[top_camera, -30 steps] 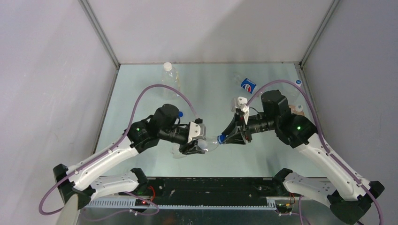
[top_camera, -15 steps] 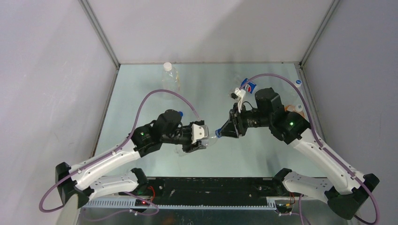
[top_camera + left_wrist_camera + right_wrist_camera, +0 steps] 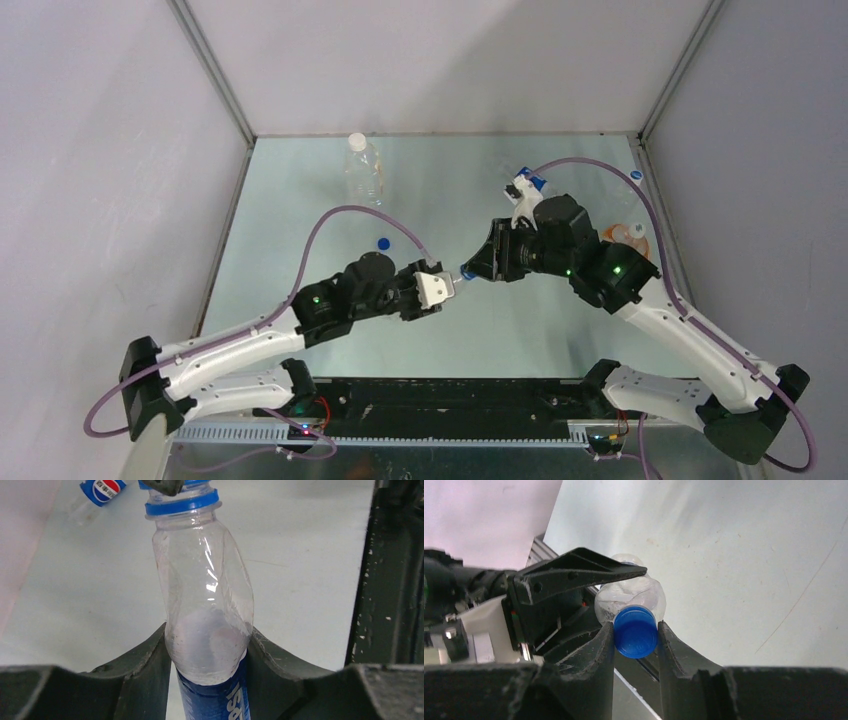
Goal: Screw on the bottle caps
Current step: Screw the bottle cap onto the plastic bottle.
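Observation:
A clear bottle with a blue label is clamped low on its body by my left gripper, neck pointing away. In the top view the left gripper faces the right gripper over the table's middle. A blue bottle cap sits on the bottle's neck, pinched between the right gripper's fingers. The same cap shows at the upper edge of the left wrist view. Another blue cap lies loose on the table behind the left arm.
A clear bottle stands upright at the back left. A blue-labelled bottle lies at the back behind the right arm, an orange-labelled one by the right wall. A clear bottle with a blue cap stands in the far right corner.
The right wrist has rolled around the cap while staying shut on it. Both grippers and the bottle have shifted slightly toward the back, and the left arm has uncovered the loose blue cap.

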Controlling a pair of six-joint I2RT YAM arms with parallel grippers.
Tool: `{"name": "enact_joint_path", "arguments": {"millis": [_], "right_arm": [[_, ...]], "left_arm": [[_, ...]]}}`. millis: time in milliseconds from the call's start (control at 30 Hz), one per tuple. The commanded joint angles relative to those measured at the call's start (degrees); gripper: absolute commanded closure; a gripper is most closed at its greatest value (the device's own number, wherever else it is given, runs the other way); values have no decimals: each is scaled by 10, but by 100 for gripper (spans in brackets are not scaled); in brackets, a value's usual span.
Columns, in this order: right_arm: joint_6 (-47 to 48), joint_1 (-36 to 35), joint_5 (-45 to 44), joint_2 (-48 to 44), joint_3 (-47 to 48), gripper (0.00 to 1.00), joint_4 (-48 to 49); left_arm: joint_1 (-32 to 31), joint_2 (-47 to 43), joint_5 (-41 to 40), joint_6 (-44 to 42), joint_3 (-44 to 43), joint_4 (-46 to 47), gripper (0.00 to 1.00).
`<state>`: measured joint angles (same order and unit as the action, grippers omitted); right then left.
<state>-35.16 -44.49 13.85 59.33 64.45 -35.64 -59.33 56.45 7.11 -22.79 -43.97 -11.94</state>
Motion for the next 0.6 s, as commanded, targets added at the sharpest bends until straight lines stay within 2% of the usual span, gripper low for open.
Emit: {"name": "enact_joint_path", "arguments": {"millis": [0, 233, 433, 500, 567], "right_arm": [[-119, -31, -48, 11, 0, 100, -34], [-220, -63, -135, 18, 0, 100, -53], [-253, -92, -178, 24, 0, 99, -52], [-256, -95, -190, 17, 0, 95, -52], [-250, -98, -203, 11, 0, 86, -54]], "left_arm": [[-29, -17, -88, -11, -14, 218, 100], [-67, 8, -187, -21, 20, 291, 100], [-83, 28, -205, -26, 28, 295, 100], [-84, 24, -201, -23, 39, 296, 100], [-84, 23, -197, -18, 54, 305, 100]]}}
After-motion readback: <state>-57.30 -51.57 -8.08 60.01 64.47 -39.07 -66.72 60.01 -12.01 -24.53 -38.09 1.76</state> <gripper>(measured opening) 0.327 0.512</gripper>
